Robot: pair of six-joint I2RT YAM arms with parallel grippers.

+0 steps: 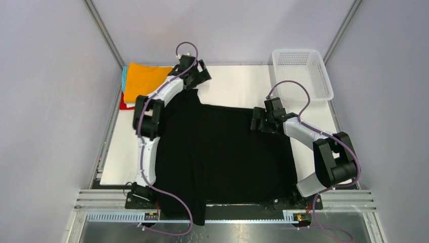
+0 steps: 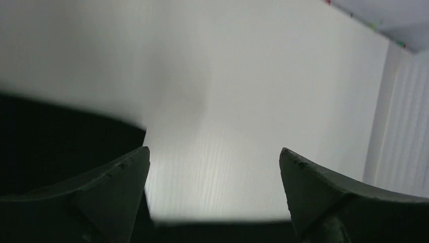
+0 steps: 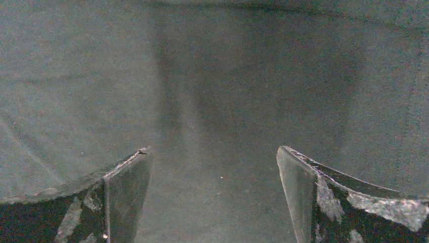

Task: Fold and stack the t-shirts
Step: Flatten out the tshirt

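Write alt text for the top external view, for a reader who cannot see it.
A large black t-shirt lies spread across a white table. The left pincer and right pincer stand open near its far edge; folded shirts lie far left, a white mesh basket far right.

Pale lilac walls (image 1: 45, 101); white table (image 1: 227, 86); aluminium frame rails (image 1: 101, 200).

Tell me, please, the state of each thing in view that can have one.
black t-shirt, spread out unfolded, part overhanging near edge.
folded t-shirts, stacked, orange on top.
basket, upright.
left tool, open, at the shirt's far edge.
right tool, open, over black cloth.
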